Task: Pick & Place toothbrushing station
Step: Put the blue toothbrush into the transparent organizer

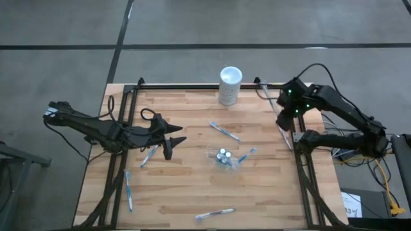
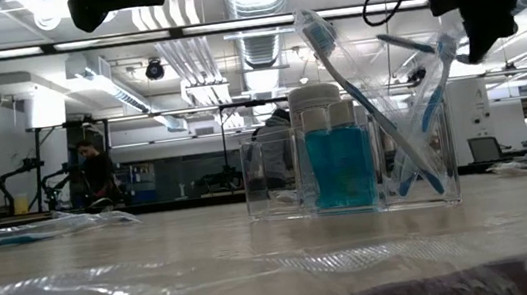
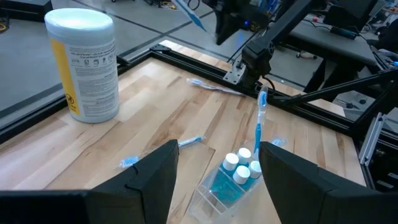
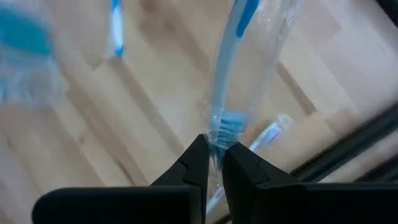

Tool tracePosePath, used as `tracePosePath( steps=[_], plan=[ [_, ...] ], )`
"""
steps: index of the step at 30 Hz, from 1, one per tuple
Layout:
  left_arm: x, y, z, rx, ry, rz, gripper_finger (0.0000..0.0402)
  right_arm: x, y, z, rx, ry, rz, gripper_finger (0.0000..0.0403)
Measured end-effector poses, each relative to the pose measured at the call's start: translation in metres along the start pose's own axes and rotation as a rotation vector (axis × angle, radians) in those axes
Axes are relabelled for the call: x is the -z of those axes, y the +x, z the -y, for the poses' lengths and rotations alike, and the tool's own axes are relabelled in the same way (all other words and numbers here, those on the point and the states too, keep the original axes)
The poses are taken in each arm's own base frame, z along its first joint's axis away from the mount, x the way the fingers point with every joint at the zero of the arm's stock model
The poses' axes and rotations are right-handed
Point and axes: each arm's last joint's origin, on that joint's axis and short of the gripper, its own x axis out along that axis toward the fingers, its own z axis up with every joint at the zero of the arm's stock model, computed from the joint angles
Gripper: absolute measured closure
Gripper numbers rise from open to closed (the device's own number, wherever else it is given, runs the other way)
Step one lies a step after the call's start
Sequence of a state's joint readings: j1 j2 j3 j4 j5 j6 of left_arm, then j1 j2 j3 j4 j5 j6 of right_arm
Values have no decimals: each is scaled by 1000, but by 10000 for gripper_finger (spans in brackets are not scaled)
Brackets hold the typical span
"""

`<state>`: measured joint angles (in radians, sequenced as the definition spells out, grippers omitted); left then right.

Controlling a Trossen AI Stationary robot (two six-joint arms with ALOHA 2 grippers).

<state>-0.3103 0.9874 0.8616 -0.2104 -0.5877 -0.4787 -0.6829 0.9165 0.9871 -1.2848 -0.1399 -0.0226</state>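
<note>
Pinched between my right gripper [image 4: 213, 163] fingertips is a wrapped toothbrush [image 4: 229, 81], caught by its bristle end so the handle and its clear wrapper trail away from me; I judge that thin hold is all the sleeve offered. From above, that gripper [image 1: 287, 104] sits at the right rail of the table [image 1: 186, 192], well to the right of the clear cup [image 1: 223, 158], so the brush has yet to be carried across to it.

That cup is my landmark. It stands near the table's middle with the teal-and-white tubes [image 3: 239, 167] upright inside and two toothbrushes [image 3: 258, 127] leaning in it, which keeps the set together. My left gripper [image 1: 172, 145] waits to the cup's left, fingers spread wide and holding nothing. Loose toothbrushes lie around the cup: one just behind it [image 1: 225, 131], one to its left beside my left gripper [image 1: 149, 155], one at the front edge [image 1: 215, 213], one at the far left front [image 1: 128, 190]. A white cylinder [image 1: 230, 85] stands behind the cup at the back rail.

Hard to read: in the overhead view my right fingers and their brush are barely distinguishable.
</note>
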Motion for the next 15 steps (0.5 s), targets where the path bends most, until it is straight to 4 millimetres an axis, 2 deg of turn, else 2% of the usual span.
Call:
tracePosePath(
  steps=[5, 15],
  plan=[
    [0, 0, 0, 0, 0, 0, 172, 1, 0, -15, -146, -240, 6, 376],
    [0, 0, 0, 0, 0, 0, 172, 7, -2, -38, -270, -518, 27, 376]
  ],
)
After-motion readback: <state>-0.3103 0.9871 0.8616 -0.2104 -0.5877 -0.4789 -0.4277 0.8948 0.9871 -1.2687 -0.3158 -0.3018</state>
